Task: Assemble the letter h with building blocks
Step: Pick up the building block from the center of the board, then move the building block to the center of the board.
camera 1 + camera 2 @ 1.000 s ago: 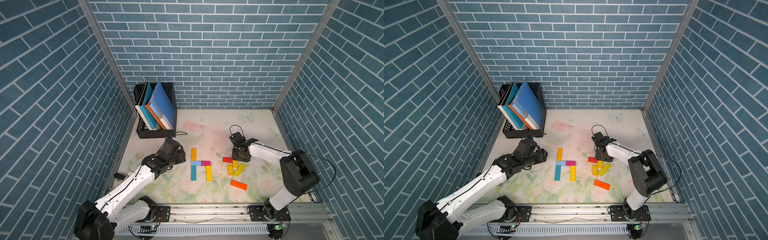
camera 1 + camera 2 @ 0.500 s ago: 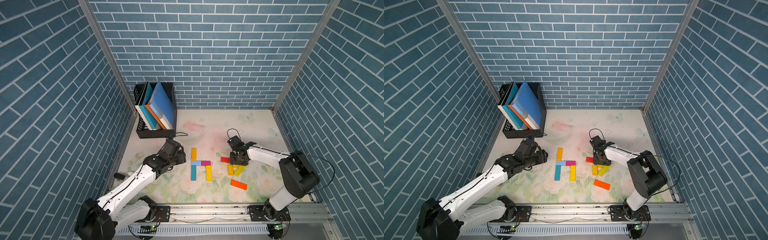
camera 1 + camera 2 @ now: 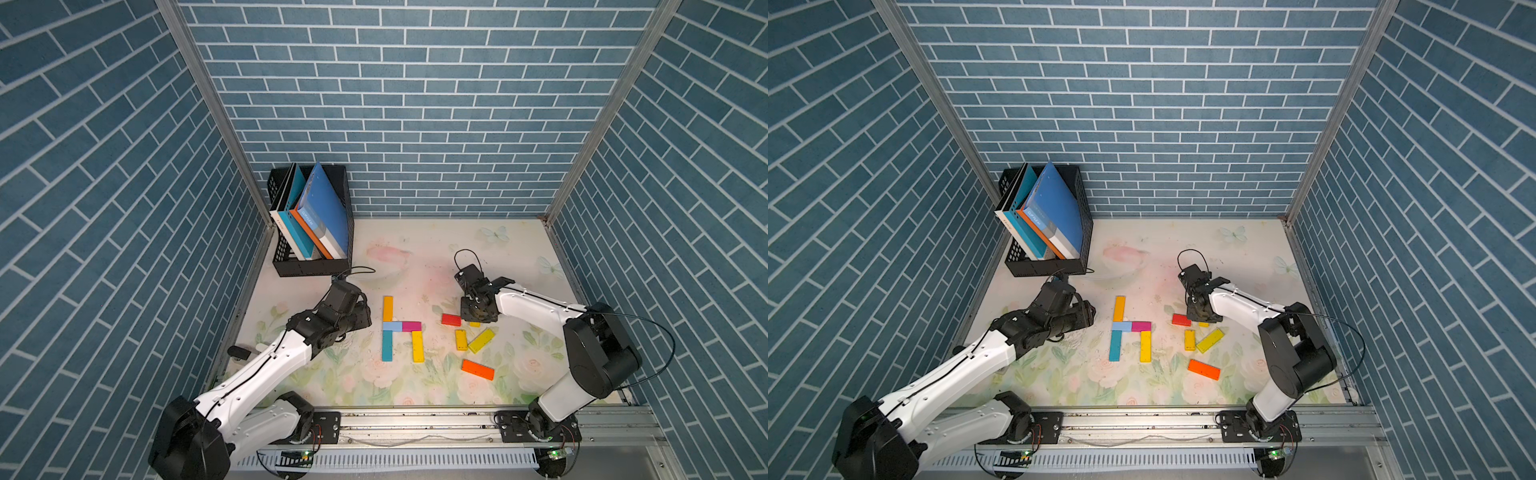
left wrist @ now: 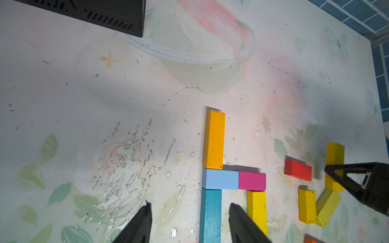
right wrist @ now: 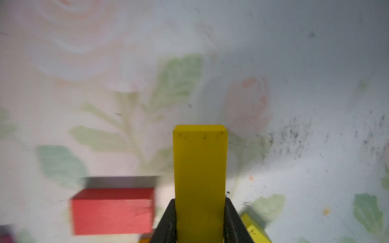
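Note:
Five building blocks lie joined at mid table: an orange-yellow one (image 3: 387, 308), light blue (image 3: 392, 326), magenta (image 3: 411, 326), teal (image 3: 387, 347) and yellow (image 3: 417, 346). To their right lie loose blocks: red (image 3: 451, 319), short yellow (image 3: 460, 340), slanted yellow (image 3: 481, 340) and orange (image 3: 478, 369). My right gripper (image 5: 200, 201) is shut on a yellow block (image 5: 200, 164), beside the red block (image 5: 112, 210); in the top views the arm hides most of that block. My left gripper (image 4: 189, 205) is open and empty, its fingers above the table to the left of the joined blocks.
A black crate (image 3: 311, 266) holding books stands at the back left corner. Blue brick walls close in the back and both sides. The metal rail (image 3: 415, 424) with both arm bases runs along the front edge.
My right gripper has shifted a little to the left over the loose blocks and closed on the yellow block. The left arm has hardly moved.

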Controlling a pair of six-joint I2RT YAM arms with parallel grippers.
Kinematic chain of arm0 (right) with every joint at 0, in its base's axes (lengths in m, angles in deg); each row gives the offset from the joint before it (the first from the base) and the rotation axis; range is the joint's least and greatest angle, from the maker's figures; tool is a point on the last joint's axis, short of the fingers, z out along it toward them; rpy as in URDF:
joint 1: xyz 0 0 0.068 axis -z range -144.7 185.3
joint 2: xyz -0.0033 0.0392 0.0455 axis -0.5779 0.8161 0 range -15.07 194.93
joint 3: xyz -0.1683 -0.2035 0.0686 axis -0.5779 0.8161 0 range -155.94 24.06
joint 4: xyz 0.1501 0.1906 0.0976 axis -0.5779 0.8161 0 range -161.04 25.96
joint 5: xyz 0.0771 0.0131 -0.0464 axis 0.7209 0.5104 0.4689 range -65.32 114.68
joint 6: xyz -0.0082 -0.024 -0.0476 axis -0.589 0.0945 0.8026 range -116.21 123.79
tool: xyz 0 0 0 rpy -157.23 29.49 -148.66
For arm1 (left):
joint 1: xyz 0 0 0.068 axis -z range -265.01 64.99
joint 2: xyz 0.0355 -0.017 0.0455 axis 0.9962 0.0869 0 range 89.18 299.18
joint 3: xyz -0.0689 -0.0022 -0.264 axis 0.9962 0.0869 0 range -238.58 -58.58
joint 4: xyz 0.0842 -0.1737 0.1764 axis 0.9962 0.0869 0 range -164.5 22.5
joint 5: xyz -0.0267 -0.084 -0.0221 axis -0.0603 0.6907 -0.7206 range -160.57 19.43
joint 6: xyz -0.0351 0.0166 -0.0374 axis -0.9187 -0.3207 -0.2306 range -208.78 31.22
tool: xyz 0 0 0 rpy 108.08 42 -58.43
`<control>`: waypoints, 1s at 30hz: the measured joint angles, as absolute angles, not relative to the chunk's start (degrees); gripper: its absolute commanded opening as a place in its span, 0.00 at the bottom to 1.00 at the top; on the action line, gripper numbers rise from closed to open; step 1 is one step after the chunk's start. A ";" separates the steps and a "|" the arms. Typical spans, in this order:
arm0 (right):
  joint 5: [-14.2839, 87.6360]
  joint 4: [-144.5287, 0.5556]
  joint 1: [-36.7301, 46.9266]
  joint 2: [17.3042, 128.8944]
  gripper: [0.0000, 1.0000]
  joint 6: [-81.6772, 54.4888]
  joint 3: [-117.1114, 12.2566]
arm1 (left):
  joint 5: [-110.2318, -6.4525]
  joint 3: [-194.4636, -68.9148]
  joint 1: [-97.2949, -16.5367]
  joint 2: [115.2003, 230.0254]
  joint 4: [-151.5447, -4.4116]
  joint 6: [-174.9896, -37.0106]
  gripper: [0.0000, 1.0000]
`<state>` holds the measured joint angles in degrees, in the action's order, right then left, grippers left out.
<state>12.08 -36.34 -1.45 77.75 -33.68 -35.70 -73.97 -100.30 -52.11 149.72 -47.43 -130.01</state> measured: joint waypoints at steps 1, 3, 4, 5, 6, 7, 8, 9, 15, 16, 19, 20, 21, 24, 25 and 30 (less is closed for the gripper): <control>12.08 -36.23 -3.40 78.43 0.13 -33.71 -38.44 | -74.01 -100.28 -52.11 149.72 -47.49 -130.10 0.62; 12.67 -36.77 -6.33 80.81 0.12 -33.77 -43.31 | -74.14 -100.28 -52.11 149.63 -47.84 -130.12 0.62; 13.13 -37.50 -7.68 82.71 0.12 -33.88 -45.61 | -74.23 -100.28 -52.11 149.59 -48.02 -130.12 0.62; 13.69 -38.28 -8.80 84.74 0.12 -33.95 -47.27 | -74.34 -100.30 -52.13 149.52 -48.10 -130.14 0.62; 14.15 -38.85 -9.34 86.30 0.12 -34.23 -48.05 | -74.39 -100.30 -52.15 149.45 -48.19 -130.14 0.63; 14.59 -39.35 -9.74 88.22 0.12 -34.56 -48.49 | -74.47 -100.30 -52.15 149.37 -48.26 -130.14 0.62; 14.94 -39.53 -9.80 89.71 0.12 -34.91 -48.47 | -74.56 -100.28 -52.17 149.19 -48.26 -130.14 0.63; 15.25 -39.53 -9.69 91.13 0.12 -35.02 -48.29 | -74.58 -100.28 -52.22 149.00 -48.26 -130.14 0.62; 15.75 -40.42 -8.42 93.51 0.11 -35.89 -45.50 | -74.80 -100.28 -52.63 148.38 -48.30 -130.12 0.62; 15.62 -40.84 -8.12 92.94 0.12 -36.11 -44.73 | -74.80 -100.23 -52.70 148.38 -48.32 -130.12 0.62; 14.96 -40.45 -6.17 90.36 0.12 -36.46 -41.52 | -74.76 -100.10 -52.81 148.51 -48.76 -130.14 0.62; 14.52 -39.55 -5.26 89.73 0.12 -36.46 -40.88 | -74.74 -100.08 -52.81 148.62 -48.87 -130.17 0.62; 14.22 -38.72 -4.62 89.44 0.12 -36.42 -40.73 | -74.71 -100.01 -52.81 148.78 -49.02 -130.17 0.61; 13.69 -37.76 -3.00 89.40 0.12 -36.20 -41.61 | -74.54 -99.95 -52.85 149.34 -49.28 -130.21 0.61; 13.74 -37.26 -3.00 89.49 0.12 -36.11 -42.59 | -74.52 -99.91 -52.85 149.43 -49.37 -130.19 0.61; 14.22 -37.15 -4.23 92.22 0.12 -35.30 -49.76 | -74.54 -99.91 -52.92 149.56 -49.52 -130.19 0.61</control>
